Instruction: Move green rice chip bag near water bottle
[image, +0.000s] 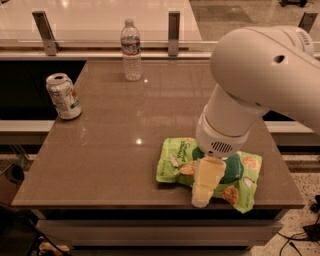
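can (62, 96) stands upright at the table's (115, 160) left edge, well apart from the gripper (202, 196), up and left of it in view; bottle (131, 50) stands upright at the far edge, also well away, beyond and left of the gripper. bag (175, 162) lies flat on the near-right part of the table, right under the gripper, which points down over its middle; whether it's open or closed, can't tell. white arm (260, 75) rises up-right from the gripper.
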